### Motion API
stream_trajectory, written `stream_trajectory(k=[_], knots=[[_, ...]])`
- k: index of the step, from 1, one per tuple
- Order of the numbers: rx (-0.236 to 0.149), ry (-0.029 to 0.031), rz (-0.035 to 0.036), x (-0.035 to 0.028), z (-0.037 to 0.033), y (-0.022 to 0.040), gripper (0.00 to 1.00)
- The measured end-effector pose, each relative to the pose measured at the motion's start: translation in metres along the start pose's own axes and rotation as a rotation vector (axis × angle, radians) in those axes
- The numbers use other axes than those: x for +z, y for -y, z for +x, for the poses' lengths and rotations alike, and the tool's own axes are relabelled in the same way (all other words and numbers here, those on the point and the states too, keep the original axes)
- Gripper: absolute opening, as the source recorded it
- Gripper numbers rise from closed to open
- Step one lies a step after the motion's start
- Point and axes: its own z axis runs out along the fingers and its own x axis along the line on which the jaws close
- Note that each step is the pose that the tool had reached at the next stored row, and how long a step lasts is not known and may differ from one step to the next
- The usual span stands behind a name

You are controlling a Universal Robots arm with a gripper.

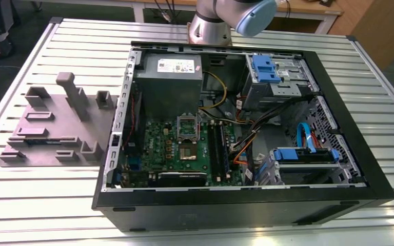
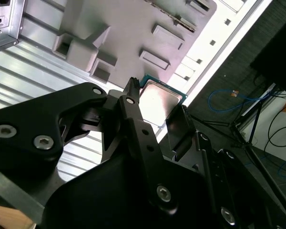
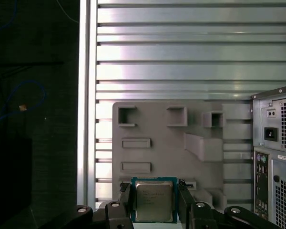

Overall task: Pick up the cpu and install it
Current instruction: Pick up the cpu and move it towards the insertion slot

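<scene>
In both wrist views the cpu (image 3: pixel 154 202) (image 2: pixel 164 100), a small square chip with a pale metal top and green edge, sits between my gripper's (image 3: pixel 154 191) (image 2: pixel 157 98) two black fingers (image 3: pixel 125 195), which are shut on its opposite sides. It hangs in the air above the grey moulded fixture (image 3: pixel 152 124) (image 2: pixel 128 28) on the slatted table. In the exterior view the green motherboard (image 1: pixel 159 148) lies inside the open computer case (image 1: pixel 351 128), with the dark socket (image 1: pixel 186 125) and its metal frame near the board's middle. The arm's base (image 1: pixel 214 23) stands behind the case.
The grey fixture (image 1: pixel 53 128) with upright blocks lies on the exterior view's left of the case. Inside the case are a grey power supply (image 1: pixel 170 77), blue drive brackets (image 1: pixel 266 69), and loose cables (image 1: pixel 252 133). The table edge (image 3: pixel 86 119) borders a dark floor.
</scene>
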Motion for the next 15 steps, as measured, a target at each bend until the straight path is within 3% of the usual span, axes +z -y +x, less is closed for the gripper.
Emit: stream_trajectory(k=[15], knots=[[0.0, 0.0, 0.0, -0.0001, -0.0048, -0.0001, 0.47]])
